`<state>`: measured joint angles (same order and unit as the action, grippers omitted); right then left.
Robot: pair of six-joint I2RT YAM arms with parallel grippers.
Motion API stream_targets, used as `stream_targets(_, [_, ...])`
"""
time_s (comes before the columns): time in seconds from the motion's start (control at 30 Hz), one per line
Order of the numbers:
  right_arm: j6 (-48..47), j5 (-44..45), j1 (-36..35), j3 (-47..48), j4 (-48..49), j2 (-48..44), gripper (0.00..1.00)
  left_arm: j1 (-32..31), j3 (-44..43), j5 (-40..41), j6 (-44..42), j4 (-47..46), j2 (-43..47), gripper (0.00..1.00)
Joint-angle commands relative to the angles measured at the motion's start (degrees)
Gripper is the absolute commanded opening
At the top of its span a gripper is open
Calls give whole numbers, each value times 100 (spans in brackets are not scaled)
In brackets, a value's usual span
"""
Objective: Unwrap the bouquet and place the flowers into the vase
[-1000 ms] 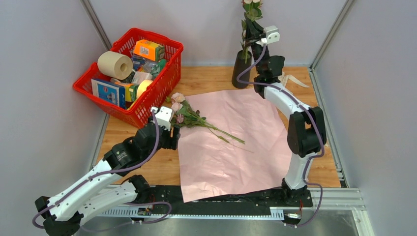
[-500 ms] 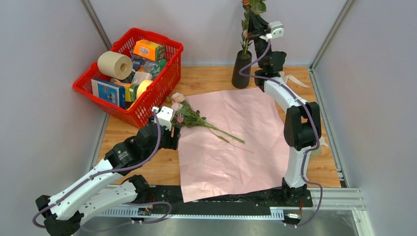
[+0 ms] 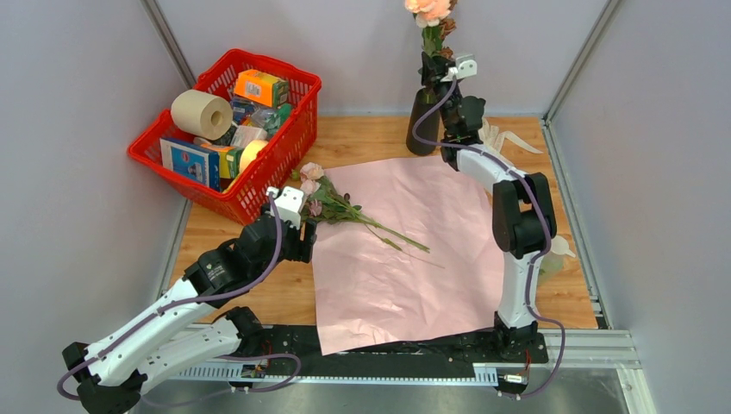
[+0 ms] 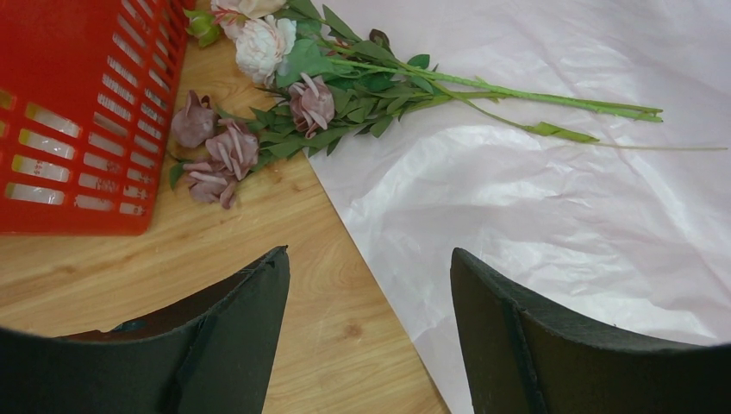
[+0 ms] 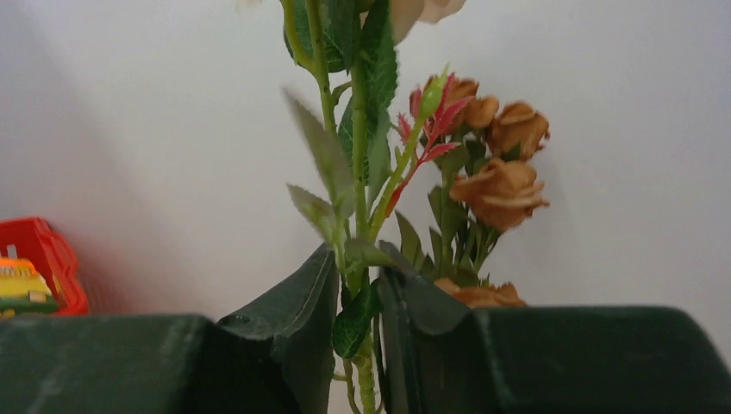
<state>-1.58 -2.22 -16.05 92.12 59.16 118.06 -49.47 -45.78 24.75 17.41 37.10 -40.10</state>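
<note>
Vase at 12 o'clock holds roses; right gripper brackets one stem, grip cannot be told; left gripper released wide at 9 o'clock beside loose flowers.

Pale grey walls enclose the wooden desk left, far and right, under even light.

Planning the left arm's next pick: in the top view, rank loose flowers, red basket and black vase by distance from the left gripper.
1. loose flowers, just ahead of the left gripper
2. red basket, left of it
3. black vase, far back right
</note>
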Motion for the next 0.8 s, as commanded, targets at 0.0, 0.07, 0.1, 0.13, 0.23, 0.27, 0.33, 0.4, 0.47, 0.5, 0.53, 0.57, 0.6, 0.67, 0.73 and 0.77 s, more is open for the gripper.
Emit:
stream_targets(0.0, [332,222,15,-229,-246,-248,32,8,-107,82,-106,-107,19,77])
stream_targets(0.07, [387,413,23,-264,-640,-397,41,8,-107,65,-106,-98,28,77])
stream_targets(0.1, [413,511,23,-264,-825,-467,45,8,-98,65,-106,-98,28,77])
stream_targets(0.13, [431,599,15,-264,-1053,-555,47,8,-107,47,-115,-98,28,77])
stream_targets(0.23, [449,802,15,-194,-1817,-792,54,-1,-115,12,-106,-107,19,77])
stream_targets(0.27, [422,802,15,-211,-2020,-872,56,16,-115,3,-106,-107,28,77])
stream_targets(0.33, [457,863,6,-308,-2346,-1065,61,-1,-107,-6,-115,-107,11,77])
stream_targets(0.4, [659,1100,14,-317,-2837,-1197,64,8,-107,-14,-106,-107,11,77])
stream_targets(0.47, [738,1162,14,-195,-3469,-1311,67,-1,-107,-14,-106,-98,11,77])
stream_targets(0.5, [756,1162,15,-124,-3716,-1364,68,8,-115,-6,-106,-107,19,77])
stream_targets(0.53, [765,1127,6,-124,-3953,-1426,68,-1,-115,3,-97,-89,19,77])
stream_targets(0.57, [765,1040,14,-150,-4130,-1513,68,8,-115,21,-97,-89,19,77])
stream_targets(0.6, [782,935,6,-202,-4262,-1610,68,-1,-115,12,-97,-80,11,77])
stream_targets(0.67, [896,628,14,-352,-4473,-1812,66,-1,-124,56,-97,-72,19,77])
stream_targets(0.73, [1229,372,6,-431,-4911,-2005,65,-1,-124,74,-97,-63,28,77])
stream_targets(0.77, [1405,128,6,-484,-5053,-2076,64,8,-124,91,-97,-63,28,77])
